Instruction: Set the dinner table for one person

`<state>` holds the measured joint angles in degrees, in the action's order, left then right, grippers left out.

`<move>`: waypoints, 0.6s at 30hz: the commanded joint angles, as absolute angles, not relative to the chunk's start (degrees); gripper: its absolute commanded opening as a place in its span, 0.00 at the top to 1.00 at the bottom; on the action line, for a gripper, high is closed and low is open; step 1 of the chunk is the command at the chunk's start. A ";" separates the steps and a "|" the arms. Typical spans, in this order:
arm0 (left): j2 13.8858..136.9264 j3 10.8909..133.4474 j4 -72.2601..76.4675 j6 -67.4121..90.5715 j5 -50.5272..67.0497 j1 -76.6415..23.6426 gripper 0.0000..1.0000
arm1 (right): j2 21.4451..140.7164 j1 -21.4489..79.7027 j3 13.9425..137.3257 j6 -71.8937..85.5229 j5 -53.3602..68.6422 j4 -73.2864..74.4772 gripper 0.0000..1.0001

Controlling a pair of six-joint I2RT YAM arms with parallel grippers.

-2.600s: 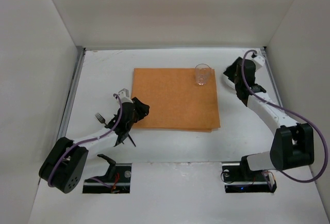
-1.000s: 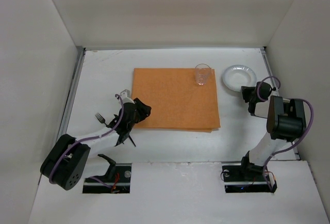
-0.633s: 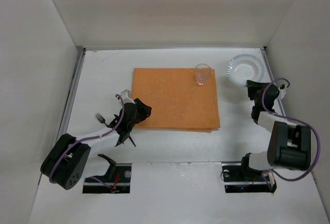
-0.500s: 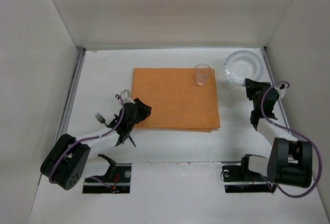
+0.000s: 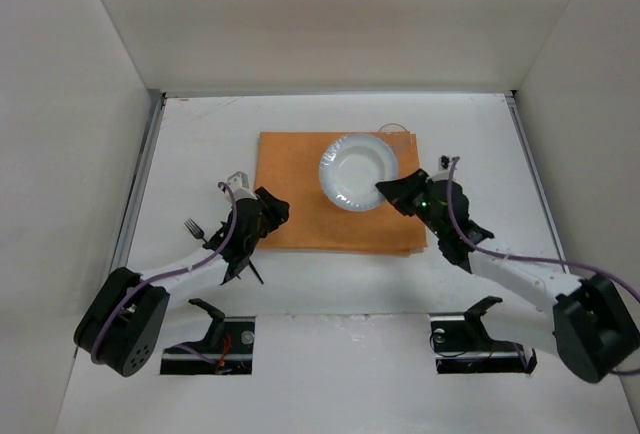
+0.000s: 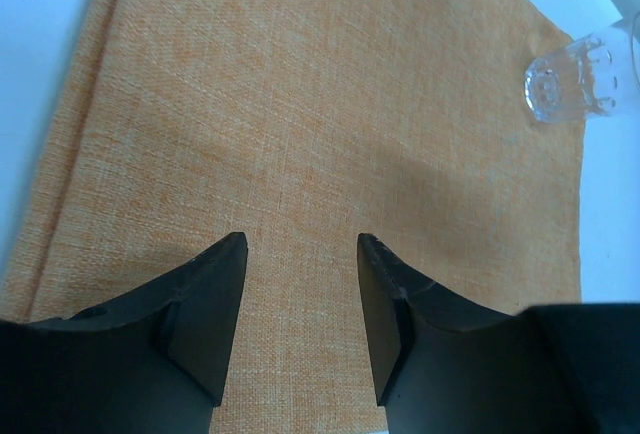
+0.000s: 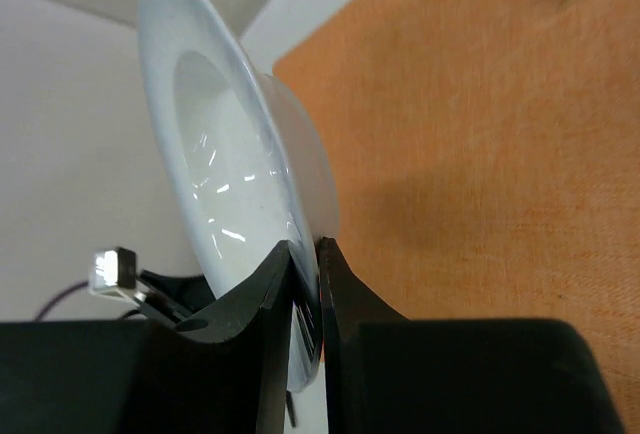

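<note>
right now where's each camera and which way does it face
Top external: above, behind the bases, facing down on the table; left arm and right arm show.
Left wrist: looks over the placemat toward the glass; open left gripper shows.
Right wrist: faces the plate pinched in the right gripper.
Both wrist views share the placemat.

There is one white dinner table (image 5: 200,134), one orange placemat (image 5: 300,194), one white plate (image 5: 358,172), one clear glass (image 6: 580,79) (from above only its rim shows past the plate) and one fork (image 5: 195,227), out left. Two robot arms: left arm (image 5: 190,259), right arm (image 5: 510,272). Two black brackets at the near edge: left bracket (image 5: 207,310), right bracket (image 5: 483,307).
</note>
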<state>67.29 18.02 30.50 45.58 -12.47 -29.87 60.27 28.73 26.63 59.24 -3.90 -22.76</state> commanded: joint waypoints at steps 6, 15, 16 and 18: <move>62.41 17.49 29.27 43.16 -17.13 -27.56 0.53 | 81.10 31.68 39.45 61.43 -4.84 -33.84 0.93; 60.03 17.23 26.90 41.40 -21.88 -27.20 0.52 | 94.74 31.68 45.17 66.18 -0.79 -34.19 0.91; 60.03 17.23 26.20 41.22 -22.23 -26.85 0.52 | 95.36 31.68 45.35 66.36 -0.62 -33.75 0.90; 59.85 17.75 24.53 41.13 -23.20 -27.02 0.52 | 96.41 31.68 45.35 66.88 -0.27 -32.96 0.86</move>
